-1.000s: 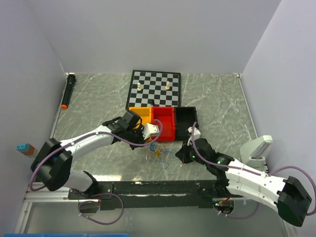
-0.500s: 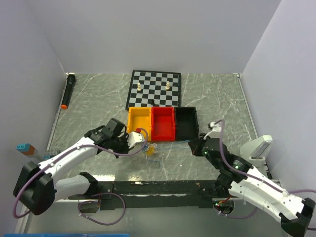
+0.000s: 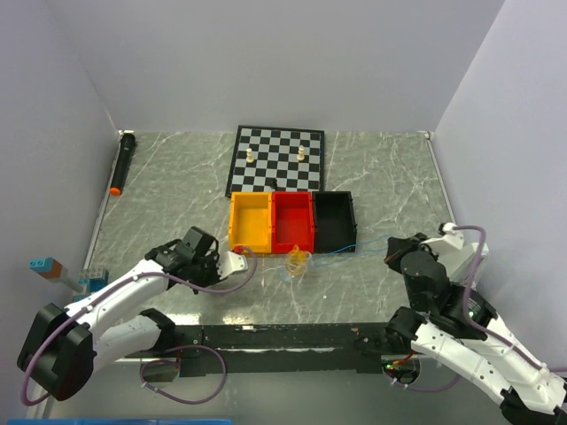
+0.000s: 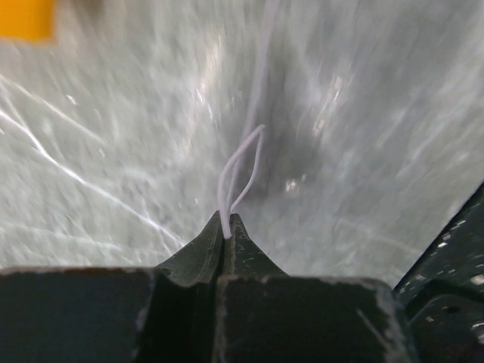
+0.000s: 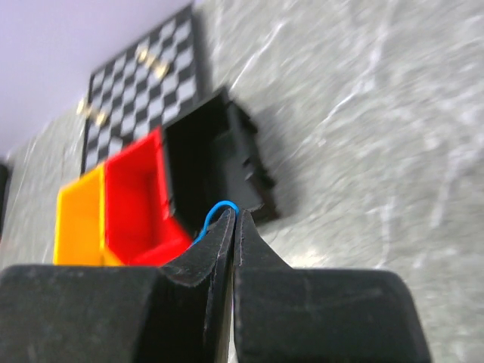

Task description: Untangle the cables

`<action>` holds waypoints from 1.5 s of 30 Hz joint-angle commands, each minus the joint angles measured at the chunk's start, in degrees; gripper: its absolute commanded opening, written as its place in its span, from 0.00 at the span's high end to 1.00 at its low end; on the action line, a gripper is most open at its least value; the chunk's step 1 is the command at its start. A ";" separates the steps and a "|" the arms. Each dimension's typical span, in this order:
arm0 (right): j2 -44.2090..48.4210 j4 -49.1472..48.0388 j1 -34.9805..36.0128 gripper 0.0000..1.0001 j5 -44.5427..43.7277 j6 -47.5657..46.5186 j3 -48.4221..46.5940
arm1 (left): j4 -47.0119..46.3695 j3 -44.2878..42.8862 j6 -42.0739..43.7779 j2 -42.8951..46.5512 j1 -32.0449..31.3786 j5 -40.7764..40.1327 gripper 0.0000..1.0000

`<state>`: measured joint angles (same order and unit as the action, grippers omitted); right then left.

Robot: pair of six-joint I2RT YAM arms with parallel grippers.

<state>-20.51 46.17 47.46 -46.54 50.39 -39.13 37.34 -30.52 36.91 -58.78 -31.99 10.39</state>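
Observation:
The cables lie in front of the bins as a small orange-yellow knot [image 3: 297,259]. A blue wire [image 3: 354,245] runs from it, stretched taut to the right, up to my right gripper [image 3: 391,251]. In the right wrist view that gripper [image 5: 235,215] is shut on the blue wire [image 5: 218,209], which loops out at the fingertips. My left gripper [image 3: 234,262] is left of the knot. In the left wrist view the left gripper [image 4: 227,225] is shut on a whitish wire [image 4: 242,162] that loops out over the marble table.
Orange [image 3: 249,221], red [image 3: 293,221] and black [image 3: 333,220] bins stand in a row just behind the knot. A chessboard [image 3: 276,159] with two pieces lies further back. A black marker [image 3: 122,163] lies by the left wall, and a small blue-topped block [image 3: 44,265] sits outside it.
The two grippers have drawn apart, left going left and nearer, right going right. The tangle has been pulled out from a bunch into stretched lines with a small knot between.

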 commanded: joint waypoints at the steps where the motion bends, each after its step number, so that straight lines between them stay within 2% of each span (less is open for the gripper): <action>1: -0.05 7.96 -0.53 1.00 -12.60 3.57 -4.63 | 1.68 2.39 3.08 1.48 0.79 -6.61 0.99; 5: 0.47 6.91 -0.53 1.00 -13.48 1.64 -5.25 | 1.33 4.06 4.57 2.18 1.14 -9.68 0.99; 11: -0.32 11.66 -0.44 1.00 -16.21 3.49 -7.71 | 0.19 8.19 8.00 6.13 2.72 -14.69 0.99; 15: -0.23 0.61 -0.53 1.00 -7.28 -5.03 -4.30 | -1.39 7.94 7.84 7.63 3.25 -16.54 0.97; 16: -0.84 -2.11 -0.53 1.00 -4.03 -6.17 -2.89 | -1.57 6.63 7.13 7.37 3.25 -16.46 0.90; 18: -3.38 -6.95 -0.53 1.00 4.58 -7.67 -0.08 | -0.44 2.86 5.29 6.67 3.25 -14.97 0.54; 21: -4.97 -17.57 -0.44 1.00 19.78 -12.15 5.97 | 2.90 -4.34 2.74 5.79 3.25 -10.06 0.34; 22: -4.98 -22.13 -0.44 1.00 25.92 -12.68 7.74 | 4.04 -6.89 1.86 5.18 3.25 -8.48 0.22; 25: -6.29 -26.48 -0.27 1.00 33.34 -13.21 10.65 | 7.91 -13.31 -0.51 2.54 3.25 -3.56 0.18; 28: -6.82 -28.24 -0.09 1.00 36.43 -13.82 11.53 | 9.32 -19.90 -3.76 -0.44 3.16 3.73 0.15; 29: -6.73 -28.68 0.00 1.00 36.61 -14.09 11.45 | 9.41 -22.36 -4.47 -2.11 2.99 6.37 0.13; 30: -6.91 -28.25 0.00 1.00 36.18 -14.09 11.01 | 9.24 -24.39 -5.26 -3.69 2.20 9.53 0.03; 33: -6.82 -25.61 0.09 1.00 32.67 -14.88 8.56 | 6.17 -30.54 -7.98 -10.71 -3.93 12.81 0.01; 39: -5.33 -13.94 0.00 1.00 18.87 -12.25 1.88 | 0.90 -42.85 -6.58 -27.94 -17.13 10.26 0.01; 45: -3.48 -9.00 0.17 1.00 18.85 -7.33 3.62 | -7.54 -47.25 -7.28 -39.21 -21.36 10.34 0.05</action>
<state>-25.15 31.55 47.11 -25.15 39.27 -36.05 35.99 -74.43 30.72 -93.82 -52.07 18.83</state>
